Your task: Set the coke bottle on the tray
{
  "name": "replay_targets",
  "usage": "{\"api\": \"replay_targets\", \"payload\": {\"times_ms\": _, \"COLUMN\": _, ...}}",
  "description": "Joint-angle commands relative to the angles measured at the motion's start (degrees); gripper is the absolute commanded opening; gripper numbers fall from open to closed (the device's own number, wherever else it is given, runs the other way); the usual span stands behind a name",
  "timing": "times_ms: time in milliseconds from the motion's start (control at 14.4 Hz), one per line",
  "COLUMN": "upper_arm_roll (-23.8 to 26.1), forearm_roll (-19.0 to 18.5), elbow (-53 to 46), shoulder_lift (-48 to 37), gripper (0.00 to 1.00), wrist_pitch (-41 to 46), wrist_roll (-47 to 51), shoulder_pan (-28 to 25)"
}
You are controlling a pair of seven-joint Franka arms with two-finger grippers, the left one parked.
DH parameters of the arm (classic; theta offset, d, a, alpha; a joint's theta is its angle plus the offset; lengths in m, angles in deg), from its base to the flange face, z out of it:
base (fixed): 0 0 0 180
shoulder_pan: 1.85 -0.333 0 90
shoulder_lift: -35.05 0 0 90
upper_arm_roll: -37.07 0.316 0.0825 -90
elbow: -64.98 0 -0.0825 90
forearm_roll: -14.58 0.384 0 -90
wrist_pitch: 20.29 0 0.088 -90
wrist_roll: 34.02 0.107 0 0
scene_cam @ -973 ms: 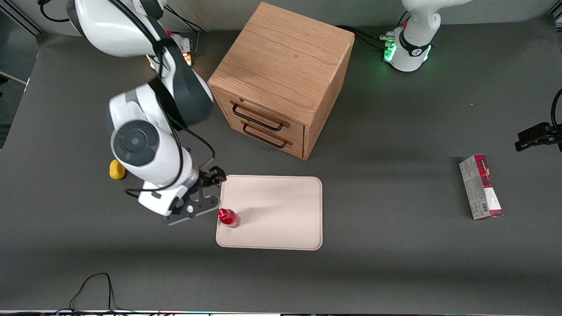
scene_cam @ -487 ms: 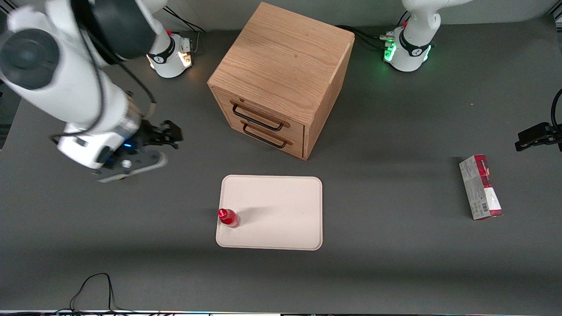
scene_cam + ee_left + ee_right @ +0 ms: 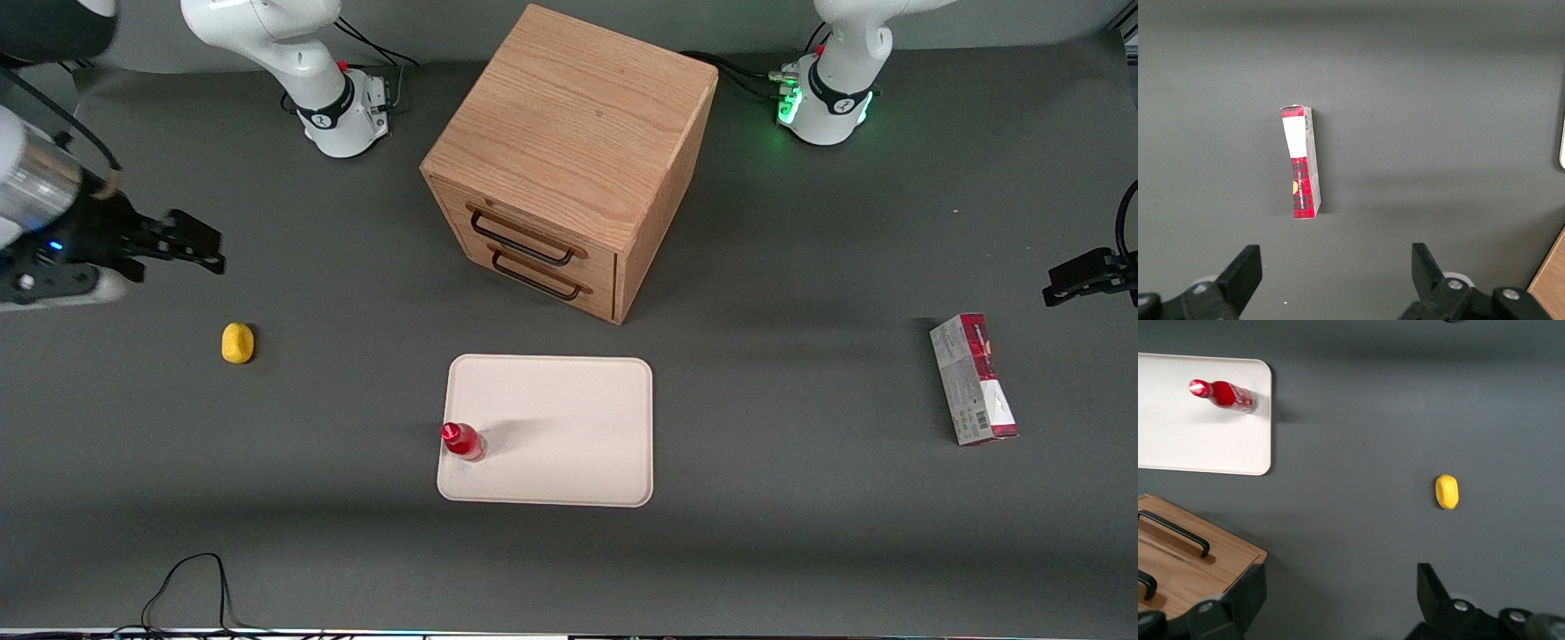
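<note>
The small red coke bottle [image 3: 463,441] stands upright on the cream-beige tray [image 3: 569,427], at the tray's edge toward the working arm's end and near its front corner. It also shows in the right wrist view [image 3: 1223,394], on the tray [image 3: 1191,443]. My gripper [image 3: 197,242] is open and empty. It hangs high over the bare table toward the working arm's end, well away from the tray and bottle. Its fingers [image 3: 1435,593] stand wide apart with nothing between them.
A wooden two-drawer cabinet [image 3: 569,151] stands farther from the front camera than the tray. A small yellow lump [image 3: 236,343] lies on the table nearer the front camera than my gripper. A red-and-grey carton [image 3: 973,379] lies toward the parked arm's end.
My gripper has drawn away from the bottle, rising and moving toward the working arm's end of the table. The bottle stays standing on the tray. The yellow lump is uncovered again.
</note>
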Motion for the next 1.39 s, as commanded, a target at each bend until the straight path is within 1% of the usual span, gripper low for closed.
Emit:
{"api": "replay_targets", "payload": {"times_ms": 0, "upper_arm_roll": 0.5, "forearm_roll": 0.9, "elbow": 6.9, "shoulder_lift": -5.4, "gripper": 1.0, "wrist_pitch": -3.1, "wrist_roll": -1.4, "shoulder_pan": 2.3}}
{"api": "replay_targets", "payload": {"times_ms": 278, "upper_arm_roll": -2.7, "forearm_roll": 0.7, "elbow": 7.6, "shoulder_lift": -5.5, "gripper": 1.0, "wrist_pitch": -4.0, "wrist_roll": -3.8, "shoulder_pan": 3.1}}
{"api": "replay_targets", "payload": {"times_ms": 417, "upper_arm_roll": -4.0, "forearm_roll": 0.7, "elbow": 10.1, "shoulder_lift": -6.0, "gripper": 1.0, "wrist_pitch": -6.5, "wrist_roll": -5.8, "shoulder_pan": 2.9}}
{"api": "replay_targets", "payload": {"times_ms": 695, "upper_arm_roll": -4.0, "forearm_roll": -0.3, "elbow": 11.1, "shoulder_lift": -5.7, "gripper": 1.0, "wrist_pitch": -7.6, "wrist_roll": -6.0, "shoulder_pan": 2.9}}
{"api": "replay_targets", "payload": {"times_ms": 834, "upper_arm_roll": -3.5, "forearm_roll": -2.5, "elbow": 10.1, "shoulder_lift": -4.1, "gripper": 1.0, "wrist_pitch": -8.0, "wrist_roll": -7.2, "shoulder_pan": 2.9}}
{"api": "replay_targets", "payload": {"times_ms": 973, "upper_arm_roll": -3.5, "forearm_roll": -2.4, "elbow": 9.4, "shoulder_lift": -3.5, "gripper": 1.0, "wrist_pitch": -7.9, "wrist_roll": -7.3, "shoulder_pan": 3.4}}
{"api": "replay_targets", "payload": {"times_ms": 1112, "upper_arm_roll": -1.7, "forearm_roll": -2.3, "elbow": 9.4, "shoulder_lift": -3.5, "gripper": 1.0, "wrist_pitch": -7.8, "wrist_roll": -7.4, "shoulder_pan": 6.1}}
{"api": "replay_targets", "payload": {"times_ms": 1321, "upper_arm_roll": -1.7, "forearm_roll": -2.3, "elbow": 9.4, "shoulder_lift": -3.9, "gripper": 1.0, "wrist_pitch": -7.6, "wrist_roll": -6.8, "shoulder_pan": 5.2}}
